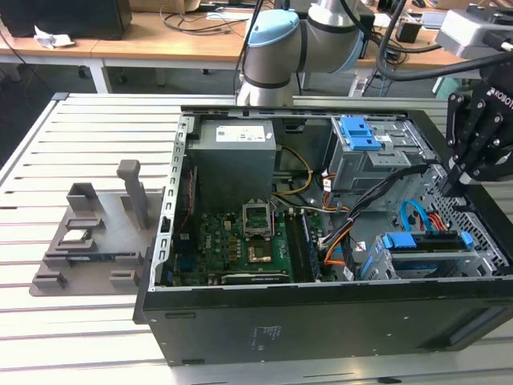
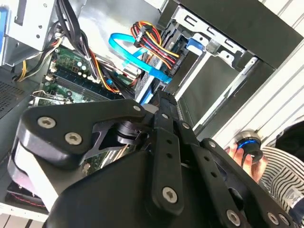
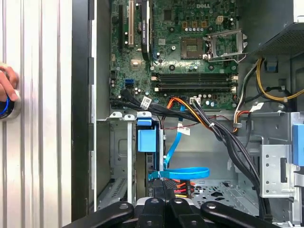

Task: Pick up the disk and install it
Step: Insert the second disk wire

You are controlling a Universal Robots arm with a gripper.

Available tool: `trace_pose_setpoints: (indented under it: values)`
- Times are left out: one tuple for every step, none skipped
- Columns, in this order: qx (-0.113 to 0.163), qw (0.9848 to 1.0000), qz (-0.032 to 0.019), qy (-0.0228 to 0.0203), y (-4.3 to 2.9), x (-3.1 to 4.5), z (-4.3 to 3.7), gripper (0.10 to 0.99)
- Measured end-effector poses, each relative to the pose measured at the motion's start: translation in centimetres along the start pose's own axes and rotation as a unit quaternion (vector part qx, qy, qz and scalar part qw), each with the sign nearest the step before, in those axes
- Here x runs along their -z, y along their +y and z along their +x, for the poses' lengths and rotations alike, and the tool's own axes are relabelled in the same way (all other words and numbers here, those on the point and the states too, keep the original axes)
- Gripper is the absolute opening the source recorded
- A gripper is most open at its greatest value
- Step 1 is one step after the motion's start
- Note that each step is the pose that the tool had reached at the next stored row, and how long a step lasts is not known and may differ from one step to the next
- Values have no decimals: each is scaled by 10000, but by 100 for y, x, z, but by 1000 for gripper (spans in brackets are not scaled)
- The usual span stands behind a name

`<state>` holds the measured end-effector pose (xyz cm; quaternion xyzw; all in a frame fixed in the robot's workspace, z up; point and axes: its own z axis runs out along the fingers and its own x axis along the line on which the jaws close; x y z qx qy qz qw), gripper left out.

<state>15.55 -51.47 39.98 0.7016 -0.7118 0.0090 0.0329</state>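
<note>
Disk (image 1: 425, 242) seated in its bay, just below the claw (image 1: 458, 183).

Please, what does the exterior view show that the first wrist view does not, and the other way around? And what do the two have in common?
The exterior view adds the arm's blue-capped joint behind the case and a grey fixture lying on the slatted table at the exterior view's left. The first wrist view adds a person's hand resting on a blue-ringed button outside the case. Both share the green motherboard, the blue flat cable, the blue bracket in the drive bay, and the tool near that bay.
</note>
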Motion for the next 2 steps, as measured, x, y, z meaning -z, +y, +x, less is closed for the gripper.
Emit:
trace_pose_setpoints:
  values:
    - [0,10000,0,0,0,0,0,106]
    - [0,10000,0,0,0,1,0,106]
